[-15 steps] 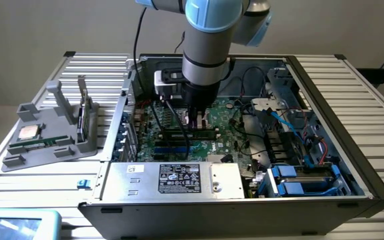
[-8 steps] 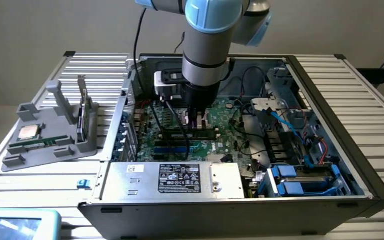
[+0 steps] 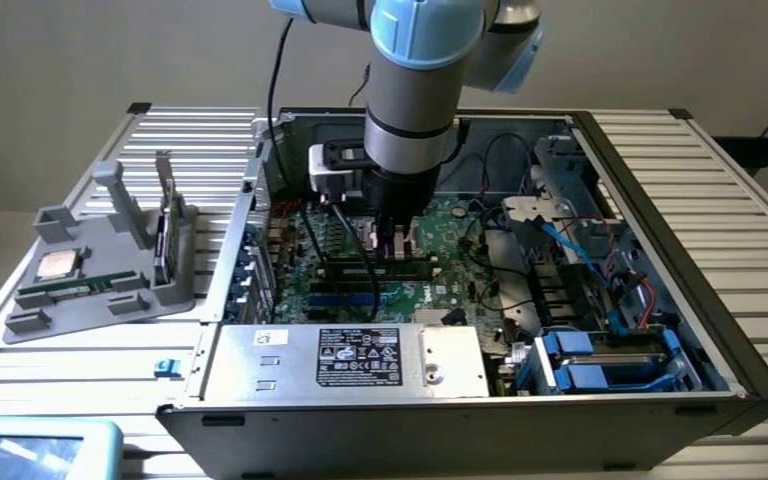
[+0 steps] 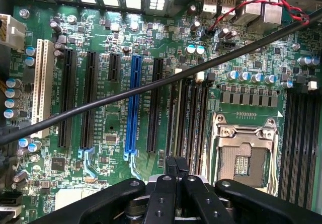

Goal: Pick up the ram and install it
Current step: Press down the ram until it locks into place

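We see our gripper (image 4: 177,166) pressed together, empty, over the motherboard (image 4: 115,27); a ram stick (image 3: 77,287) lies on the grey holder (image 3: 91,310), so pick-up remains.

No legible text on the label (image 3: 359,356).

The arm's column hides the motherboard (image 3: 458,235) beneath it in the exterior view. A blue-framed screen (image 3: 31,450) is cut off at the corner. Print on the power supply label (image 3: 357,357) is too small to read.
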`<state>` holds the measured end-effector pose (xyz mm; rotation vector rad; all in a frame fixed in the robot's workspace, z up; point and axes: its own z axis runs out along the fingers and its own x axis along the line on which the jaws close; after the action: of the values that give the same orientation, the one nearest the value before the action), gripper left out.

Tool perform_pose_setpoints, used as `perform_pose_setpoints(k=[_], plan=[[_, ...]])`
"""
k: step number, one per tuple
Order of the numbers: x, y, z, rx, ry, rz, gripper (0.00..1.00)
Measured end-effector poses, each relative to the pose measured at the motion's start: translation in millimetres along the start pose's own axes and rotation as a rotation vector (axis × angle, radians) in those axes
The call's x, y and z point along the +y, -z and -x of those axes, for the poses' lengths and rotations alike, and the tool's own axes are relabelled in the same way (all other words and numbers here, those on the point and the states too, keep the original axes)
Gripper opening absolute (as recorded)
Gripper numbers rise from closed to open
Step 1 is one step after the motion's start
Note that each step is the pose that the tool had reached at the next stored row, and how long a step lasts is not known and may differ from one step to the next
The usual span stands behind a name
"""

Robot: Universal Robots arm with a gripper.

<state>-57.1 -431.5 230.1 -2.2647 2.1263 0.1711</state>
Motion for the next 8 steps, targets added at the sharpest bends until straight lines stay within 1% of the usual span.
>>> perform_pose_setpoints(k=[8], plan=[[0.0,-1.1,-0.1,0.0004,0.004,-0.0004,0.09]])
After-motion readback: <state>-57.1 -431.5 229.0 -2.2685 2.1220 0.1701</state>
